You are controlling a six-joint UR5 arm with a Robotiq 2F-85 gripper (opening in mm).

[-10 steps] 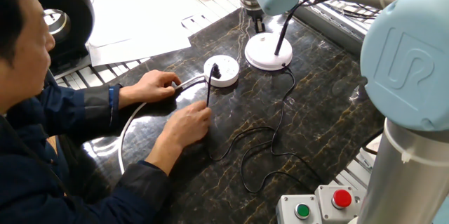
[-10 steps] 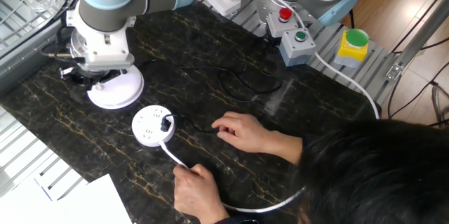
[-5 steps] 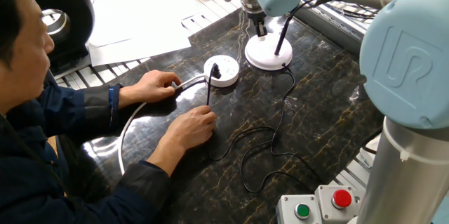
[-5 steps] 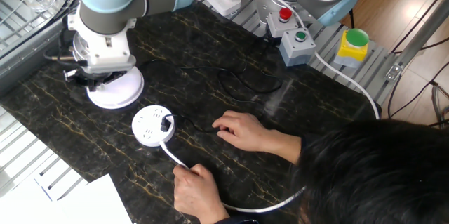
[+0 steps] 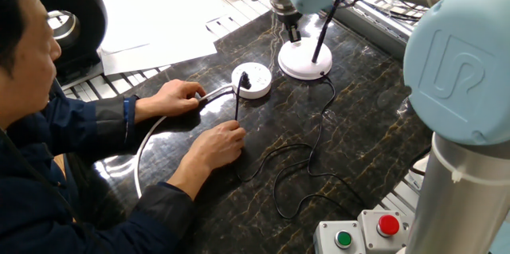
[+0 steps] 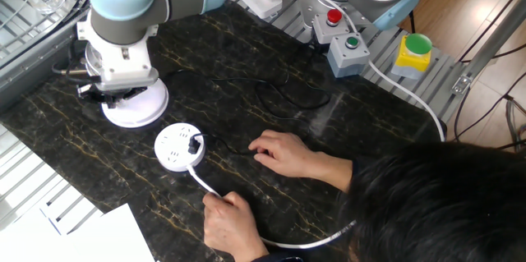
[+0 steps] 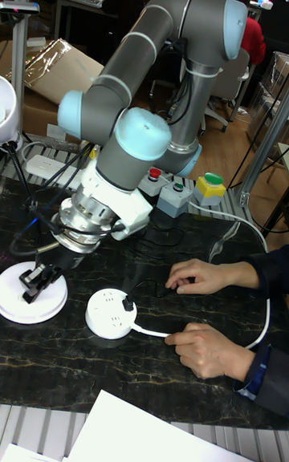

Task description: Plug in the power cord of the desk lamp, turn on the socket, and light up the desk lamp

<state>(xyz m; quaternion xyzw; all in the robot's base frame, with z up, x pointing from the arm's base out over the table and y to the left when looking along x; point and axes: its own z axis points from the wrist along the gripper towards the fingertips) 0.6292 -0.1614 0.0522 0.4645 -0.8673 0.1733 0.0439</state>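
UR logo on the arm's blue cap, tool over the desk lamp base near the desk's far edge, fingers nearly closed on nothing, power cord plugged into socket mid-desk

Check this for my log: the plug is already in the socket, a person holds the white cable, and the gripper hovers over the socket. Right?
Not quite. The plug is in the socket and a hand holds the white cable, but the gripper hovers over the lamp base, as the tall fixed view shows.
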